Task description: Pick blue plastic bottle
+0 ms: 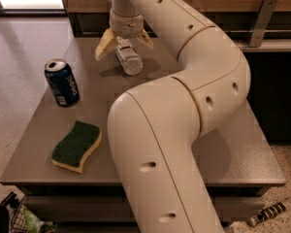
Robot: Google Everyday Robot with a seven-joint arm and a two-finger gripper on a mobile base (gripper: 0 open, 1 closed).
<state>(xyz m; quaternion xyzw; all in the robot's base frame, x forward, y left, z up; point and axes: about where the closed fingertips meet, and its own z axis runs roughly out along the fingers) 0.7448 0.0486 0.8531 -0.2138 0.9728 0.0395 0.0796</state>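
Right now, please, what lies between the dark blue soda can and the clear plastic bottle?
Bare grey tabletop, in the camera view; the gripper hangs over the bottle.

the hand [124, 51] hung over the worktop's [242, 154] far end, its matt tan fingers [102, 45] spread either side of the blue plastic bottle [130, 62], which was clear, glossy plastic. the arm [184, 106] behind the hand was smooth cream plastic with a soft sheen. left of the hand, the can [62, 83] was shiny printed metal. nearer, the sponge [76, 146] showed a rough green face over yellow foam. the worktop was matt, speckled grey.
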